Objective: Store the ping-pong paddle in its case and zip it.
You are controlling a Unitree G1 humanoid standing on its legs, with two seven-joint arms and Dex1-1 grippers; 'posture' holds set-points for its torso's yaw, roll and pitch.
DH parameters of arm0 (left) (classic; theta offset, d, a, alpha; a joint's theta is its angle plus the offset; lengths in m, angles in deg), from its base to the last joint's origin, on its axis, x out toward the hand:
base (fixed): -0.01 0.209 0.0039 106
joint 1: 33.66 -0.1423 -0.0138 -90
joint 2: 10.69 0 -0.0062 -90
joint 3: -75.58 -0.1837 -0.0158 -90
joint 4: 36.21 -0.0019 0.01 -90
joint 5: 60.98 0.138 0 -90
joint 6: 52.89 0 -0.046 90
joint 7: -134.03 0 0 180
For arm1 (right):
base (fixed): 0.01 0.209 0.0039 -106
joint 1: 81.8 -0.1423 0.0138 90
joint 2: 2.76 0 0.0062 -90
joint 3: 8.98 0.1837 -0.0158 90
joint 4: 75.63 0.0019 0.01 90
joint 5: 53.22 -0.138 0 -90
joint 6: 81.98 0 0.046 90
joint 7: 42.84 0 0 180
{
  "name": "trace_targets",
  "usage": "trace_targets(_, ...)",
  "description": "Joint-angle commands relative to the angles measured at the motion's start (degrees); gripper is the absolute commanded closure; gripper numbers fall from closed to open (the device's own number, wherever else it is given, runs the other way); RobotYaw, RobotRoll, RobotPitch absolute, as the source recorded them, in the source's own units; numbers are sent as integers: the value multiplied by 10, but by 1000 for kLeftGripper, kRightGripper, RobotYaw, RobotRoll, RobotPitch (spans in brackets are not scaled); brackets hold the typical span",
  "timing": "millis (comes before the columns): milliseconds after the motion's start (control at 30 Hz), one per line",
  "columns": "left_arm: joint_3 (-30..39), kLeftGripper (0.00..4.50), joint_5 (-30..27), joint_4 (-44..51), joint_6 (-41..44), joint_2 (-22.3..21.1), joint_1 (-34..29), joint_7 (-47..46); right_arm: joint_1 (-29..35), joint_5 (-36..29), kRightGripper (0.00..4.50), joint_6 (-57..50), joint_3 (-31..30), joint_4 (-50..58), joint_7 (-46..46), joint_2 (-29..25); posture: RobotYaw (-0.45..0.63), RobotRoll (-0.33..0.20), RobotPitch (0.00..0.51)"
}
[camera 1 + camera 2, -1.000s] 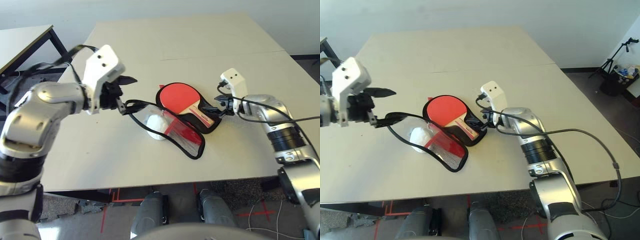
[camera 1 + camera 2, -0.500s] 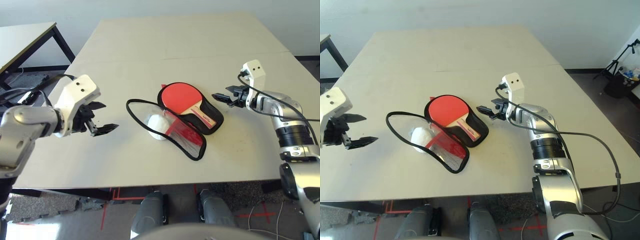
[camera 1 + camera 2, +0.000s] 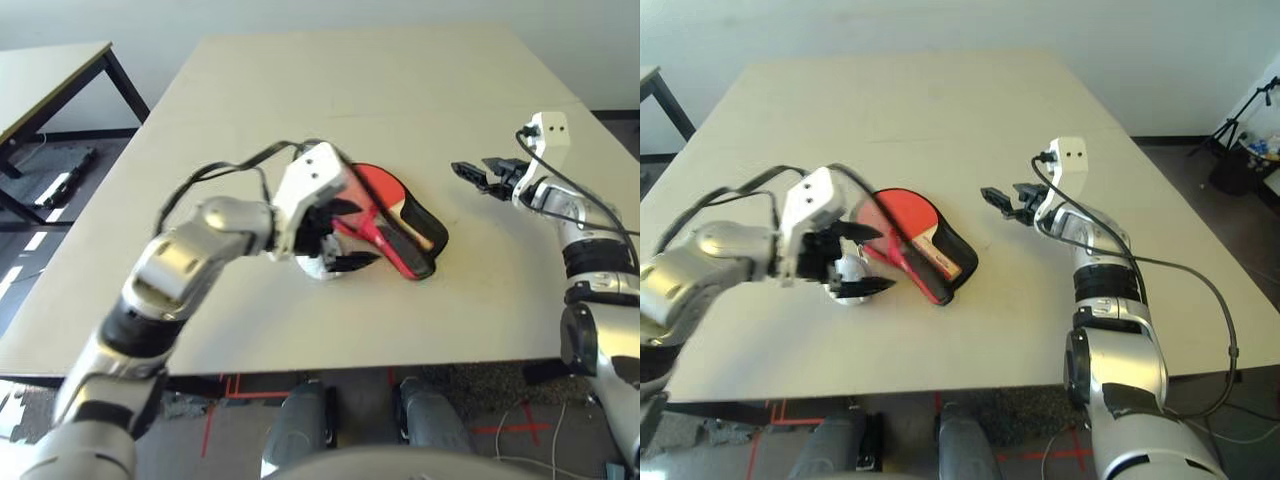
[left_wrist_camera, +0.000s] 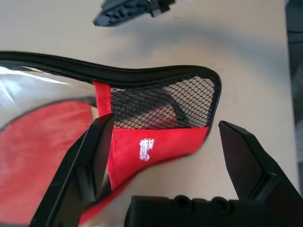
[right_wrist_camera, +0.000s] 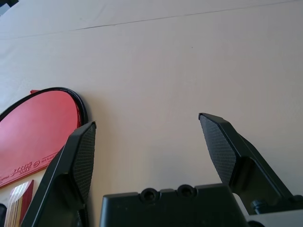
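- Head cameras: the paddle (image 3: 902,207) lay in the case (image 3: 958,250), its flap partly over it; closing seemed in hand. The left tool (image 3: 362,236) crowded the flap, above the white bag (image 3: 318,266).
- Left wrist: its fingers were apart; pressing the flap flat, then zipping, came next.
- Right wrist: the right tool (image 5: 147,118) gaped, empty, above the table (image 5: 156,71).

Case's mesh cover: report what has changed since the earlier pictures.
The mesh cover has swung rightward over the paddle. The left tool backed off leftward, then came in over the case; the right tool withdrew rightward. Both remain open; the white bag stayed put.
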Motion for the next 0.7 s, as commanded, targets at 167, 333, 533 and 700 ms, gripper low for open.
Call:
trace_targets(167, -5, 0, 30, -19, -26, -25, -6, 19, 31, -34, 36, -104, -23, 68, -119, -34, 25, 0, 56)
trace_targets(333, 12, 0, 31, -9, -23, -72, -13, 40, 52, -37, 36, -172, -54, 119, -158, -45, 30, 0, 56)
trace_targets(533, 31, 0, 21, 18, -1, -92, -20, 49, 62, -26, 36, -195, -87, 128, -158, -25, 38, 0, 60)
trace_targets(700, 46, 0, 13, 39, 17, -116, -27, 59, 42, -8, 36, -177, -105, 71, -151, -7, 50, 0, 66)
